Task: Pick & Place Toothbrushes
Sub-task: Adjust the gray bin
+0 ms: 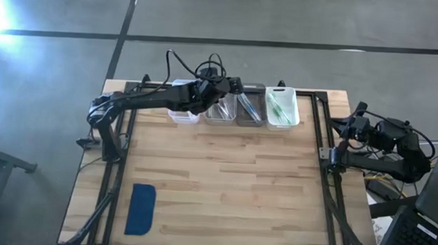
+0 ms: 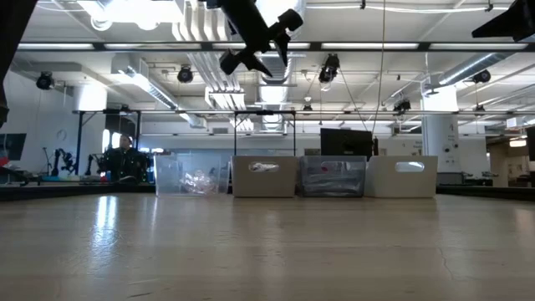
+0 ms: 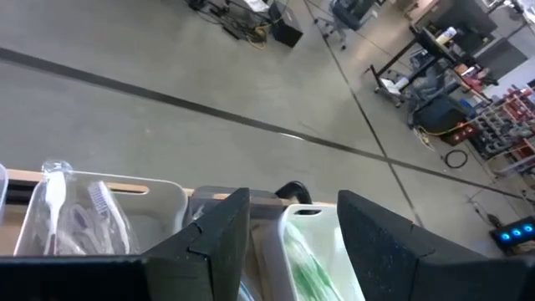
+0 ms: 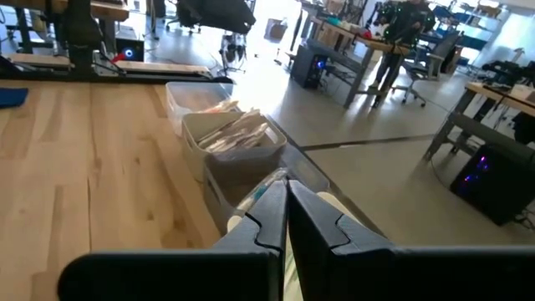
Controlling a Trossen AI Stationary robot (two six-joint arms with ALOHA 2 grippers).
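- Left gripper: held above the row of four bins at the far edge of the table, over the two middle bins; its fingers stand apart with nothing between them.
- Left arm: stretched from its base at the table's left side, reaching diagonally toward the bin row; in the low view the gripper hangs well above the bins, tilted downward.
- Right gripper: parked off the table's right edge, well apart from the bin row; the right wrist view shows its fingers pressed together, empty.
- Right arm: folded at rest beside the table's right edge.
- Toothbrushes: lying inside the bins. Green-accented ones fill the white bin at the right end of the row; others lie in the neighbouring clear bin. The left wrist view shows pale brushes in a clear bin and green ones in the white bin two along from it.
- Bin row, low view: four containers stand side by side, touching or nearly so, at the table's far edge.
- Blue pad: flat on the table, at the near left corner, well apart from the bin row.
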